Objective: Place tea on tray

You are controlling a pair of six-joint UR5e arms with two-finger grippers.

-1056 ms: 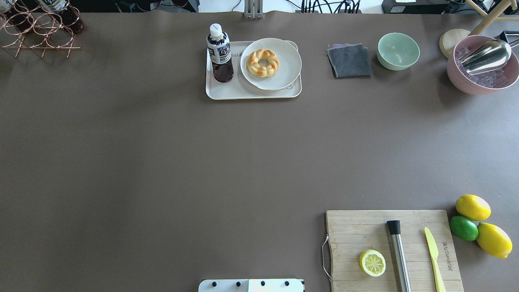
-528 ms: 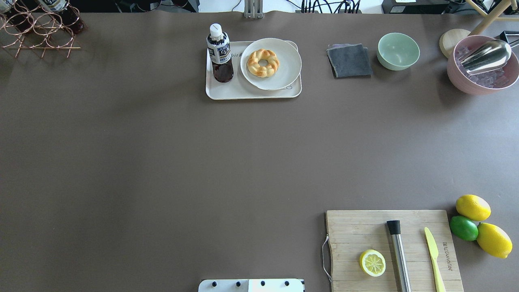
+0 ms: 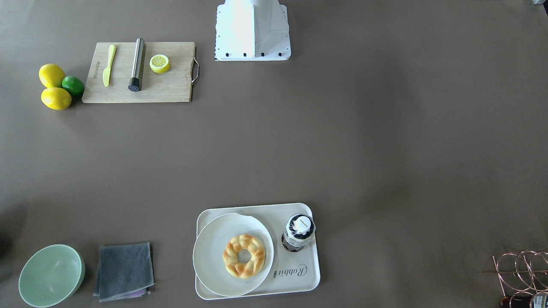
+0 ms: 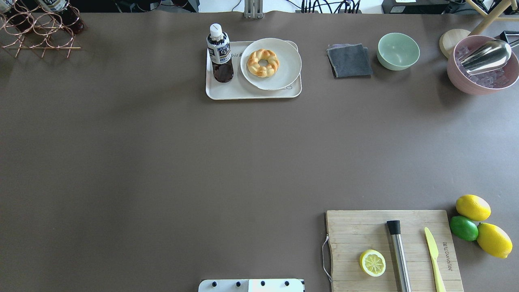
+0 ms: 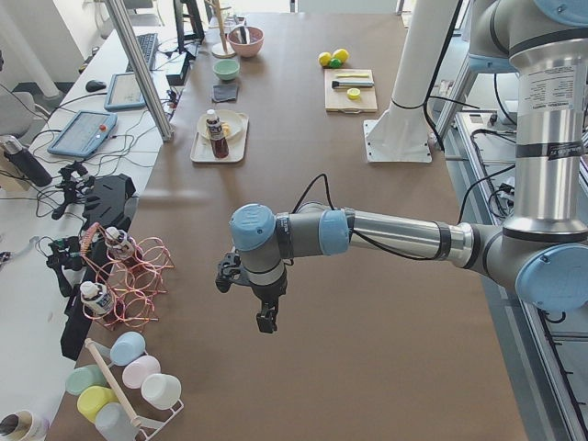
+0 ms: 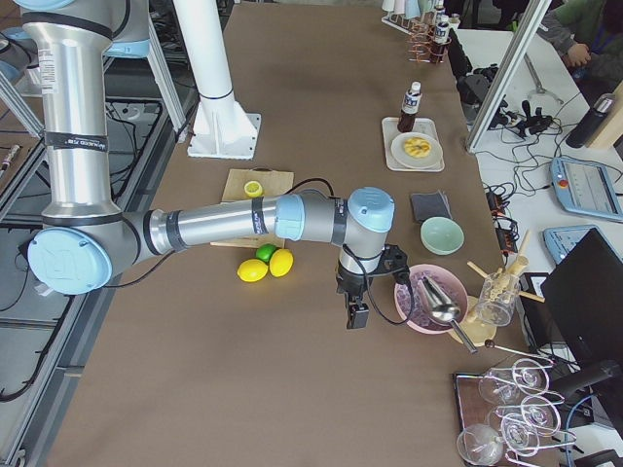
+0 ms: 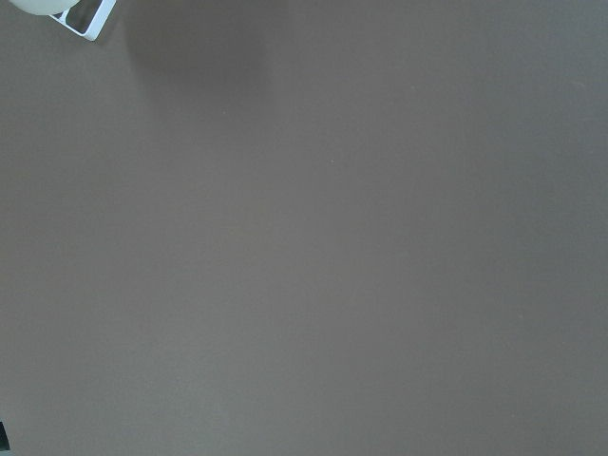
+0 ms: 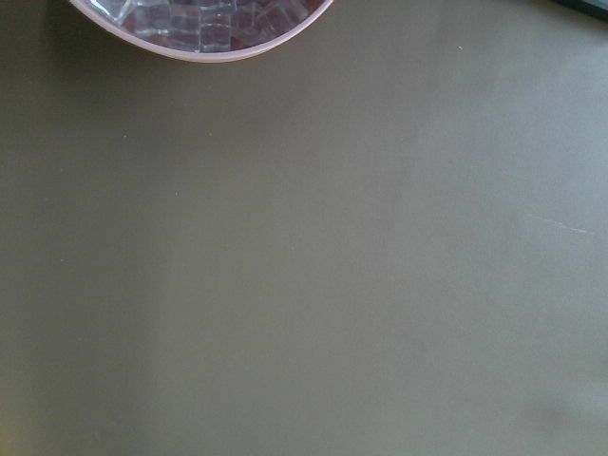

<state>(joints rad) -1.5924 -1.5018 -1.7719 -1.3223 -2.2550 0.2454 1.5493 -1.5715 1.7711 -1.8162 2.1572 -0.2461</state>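
Note:
The tea bottle [image 4: 220, 52] stands upright on the left part of the cream tray [image 4: 243, 93], beside the round plate. It also shows in the front-facing view [image 3: 298, 233] on the tray [image 3: 299, 278]. My left gripper [image 5: 266, 317] hangs over bare table far from the tray, seen only in the exterior left view. My right gripper [image 6: 355, 316] hangs near the pink bowl, seen only in the exterior right view. The left one is open; I cannot tell whether the right one is open or shut. The wrist views show mostly table.
A white plate [image 4: 271, 63] with a doughnut [image 4: 263, 62] fills the tray's right part. A grey cloth [image 4: 349, 61], green bowl [image 4: 398, 50] and pink ice bowl [image 4: 482, 67] stand at the back right. A cutting board [image 4: 393, 249] and a bottle rack [image 4: 36, 30] stand at opposite corners.

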